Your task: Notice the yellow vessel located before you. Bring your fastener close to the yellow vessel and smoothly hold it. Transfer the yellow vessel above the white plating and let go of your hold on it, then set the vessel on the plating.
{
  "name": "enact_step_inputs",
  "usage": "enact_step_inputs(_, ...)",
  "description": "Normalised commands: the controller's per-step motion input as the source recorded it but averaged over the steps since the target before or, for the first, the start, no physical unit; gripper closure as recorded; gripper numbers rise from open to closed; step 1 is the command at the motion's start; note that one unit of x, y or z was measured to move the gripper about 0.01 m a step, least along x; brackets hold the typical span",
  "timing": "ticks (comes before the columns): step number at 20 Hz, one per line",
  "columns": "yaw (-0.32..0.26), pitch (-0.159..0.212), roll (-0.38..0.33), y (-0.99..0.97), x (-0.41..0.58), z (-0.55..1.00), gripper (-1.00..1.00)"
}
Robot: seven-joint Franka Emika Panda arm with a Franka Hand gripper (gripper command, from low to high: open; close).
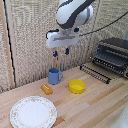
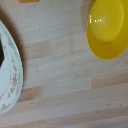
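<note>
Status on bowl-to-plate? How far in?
Nothing done yet: the yellow bowl sits on the wooden table, apart from the white plate. In hand: the hand hangs empty, high above the table between the plate and the bowl, fingers apart. Left: descend to the bowl, grasp, carry over the plate, release.

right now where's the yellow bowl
In the exterior view the yellow bowl sits on the table, right of the blue mug, in front of the toaster oven.

no readable text, no labels, no brand marks, no numbers on anything
</note>
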Motion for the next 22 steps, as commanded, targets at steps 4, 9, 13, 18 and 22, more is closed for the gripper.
enact_step_inputs(4,-0.106,-0.003,0.035,-0.57,-0.267,-0.24,-1.00)
enact_step_inputs(9,-0.137,0.008,0.046,-0.77,-0.347,-0.26,-1.00)
enact_step_inputs(13,-0.118,0.010,0.034,-0.72,-0.320,-0.27,-1.00)
enact_step_inputs(18,-0.073,0.024,0.000,-0.54,-0.292,-0.38,-1.00)
enact_step_inputs(22,-0.017,0.062,-0.043,-0.25,-0.198,-0.46,-1.00)
